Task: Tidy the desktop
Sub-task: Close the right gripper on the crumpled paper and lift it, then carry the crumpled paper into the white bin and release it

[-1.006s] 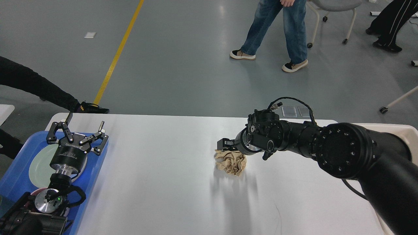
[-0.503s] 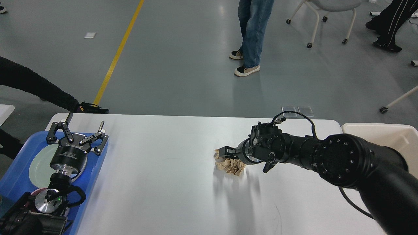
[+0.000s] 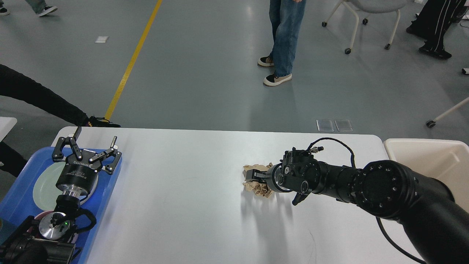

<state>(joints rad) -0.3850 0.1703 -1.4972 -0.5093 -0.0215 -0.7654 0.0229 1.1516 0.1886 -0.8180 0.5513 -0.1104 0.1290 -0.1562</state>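
The white desktop [image 3: 183,205] fills the near view, a blue tray [image 3: 22,198] with a pale plate [image 3: 44,183] at its left edge, a beige bin [image 3: 432,157] at its right, and beyond it grey floor with a yellow line [image 3: 132,60], a person in jeans [image 3: 284,36] and a wheeled chair [image 3: 370,14]. Over the tray the left gripper [image 3: 88,148] points level, fingers spread wide and empty. At mid-table the right gripper [image 3: 253,175] lies low against a crumpled brown paper ball [image 3: 261,187]; I cannot tell how far its fingers are parted.
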